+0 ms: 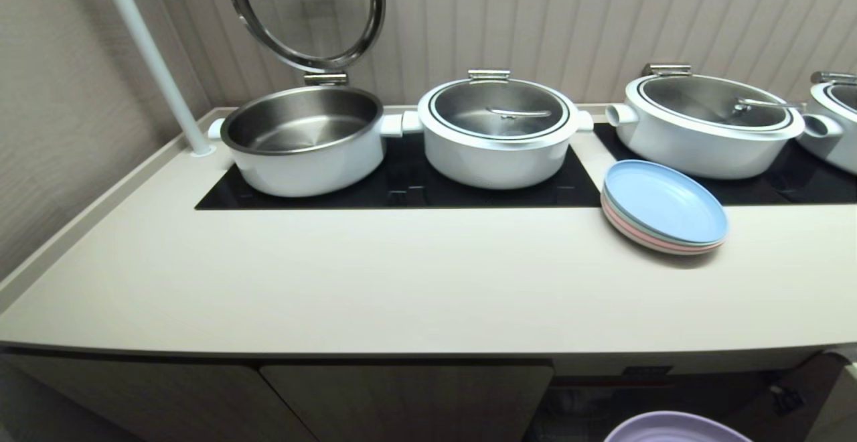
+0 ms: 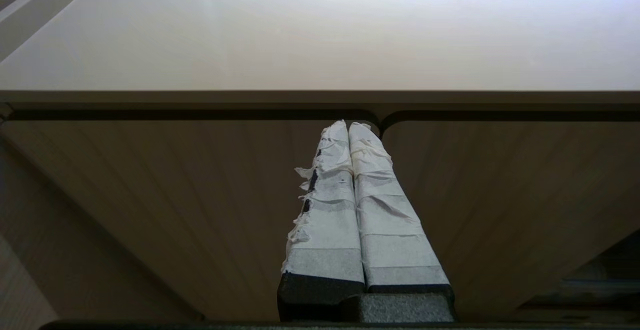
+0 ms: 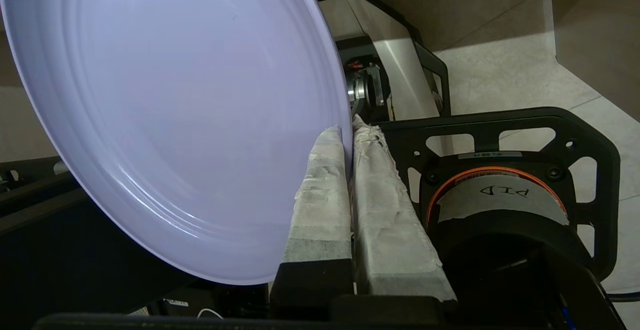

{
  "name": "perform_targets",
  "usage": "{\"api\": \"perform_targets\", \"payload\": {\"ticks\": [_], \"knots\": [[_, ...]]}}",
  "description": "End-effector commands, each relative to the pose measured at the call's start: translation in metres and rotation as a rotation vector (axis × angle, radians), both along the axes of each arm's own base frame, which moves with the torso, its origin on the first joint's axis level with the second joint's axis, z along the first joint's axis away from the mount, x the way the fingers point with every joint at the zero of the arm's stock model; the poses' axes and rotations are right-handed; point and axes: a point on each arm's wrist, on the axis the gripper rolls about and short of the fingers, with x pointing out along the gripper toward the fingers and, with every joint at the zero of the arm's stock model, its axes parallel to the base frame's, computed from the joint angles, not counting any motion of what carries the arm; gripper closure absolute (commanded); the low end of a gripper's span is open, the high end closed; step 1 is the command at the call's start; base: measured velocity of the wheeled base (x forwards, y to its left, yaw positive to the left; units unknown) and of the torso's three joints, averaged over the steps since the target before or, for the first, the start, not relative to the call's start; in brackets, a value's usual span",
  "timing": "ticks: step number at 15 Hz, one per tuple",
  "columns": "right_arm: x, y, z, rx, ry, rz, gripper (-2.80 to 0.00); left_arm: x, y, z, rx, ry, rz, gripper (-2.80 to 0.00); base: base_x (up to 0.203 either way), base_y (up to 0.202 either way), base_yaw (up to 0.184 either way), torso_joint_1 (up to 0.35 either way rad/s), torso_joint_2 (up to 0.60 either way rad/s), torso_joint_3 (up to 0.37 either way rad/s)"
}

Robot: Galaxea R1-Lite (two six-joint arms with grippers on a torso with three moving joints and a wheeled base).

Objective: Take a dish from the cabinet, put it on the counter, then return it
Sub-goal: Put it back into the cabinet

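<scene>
From the head camera I see the counter [image 1: 375,281], cream and smooth, running wall to wall under a ribbed beige wall [image 1: 569,20]. Black cooktop panels [image 1: 402,191] are set into it; four white pots sit on them, the open pot [image 1: 304,140] at 11 o'clock with its glass lid [image 1: 308,10] tipped up, and three lidded pots [image 1: 499,130] to its right. A stack of plates [image 1: 663,207], blue on top, lies at 2 o'clock on the counter's bare part. A white pole [image 1: 150,57] rises at 10 o'clock. The cabinet [image 1: 402,398] doors show below the front edge, and the dish [image 1: 676,427] peeks in at 5 o'clock, below counter level.

On the left wrist camera, the left gripper [image 2: 348,126] has its taped fingers pressed together, empty, facing closed ribbed cabinet doors.

On the right wrist camera, the right gripper [image 3: 348,132] is clamped on the lavender dish's rim, the dish tilted, with tiled floor [image 3: 500,75] and the robot's base [image 3: 500,190] behind.
</scene>
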Motion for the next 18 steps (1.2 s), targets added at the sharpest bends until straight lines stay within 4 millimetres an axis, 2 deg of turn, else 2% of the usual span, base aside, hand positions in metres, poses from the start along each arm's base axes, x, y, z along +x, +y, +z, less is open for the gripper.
{"api": "perform_targets", "payload": {"ticks": [1,12,18], "knots": [[-0.0003,-0.0001,-0.0006,-0.002,0.009,-0.003,0.0,0.0,0.0,0.0,0.0,0.0,0.001,0.0,0.0,0.0,0.0,-0.143,0.32,0.172],[0.0011,0.0008,-0.0006,-0.001,0.012,-0.003,0.0,0.0,0.0,0.0,0.0,0.0,0.001,0.0,0.0,0.0,0.0,-0.159,0.34,0.182],[0.0011,0.0009,-0.001,0.002,0.017,-0.009,0.0,0.0,0.0,0.0,0.0,0.0,0.0,0.0,0.0,0.0,0.0,-0.234,0.51,0.277]]}}
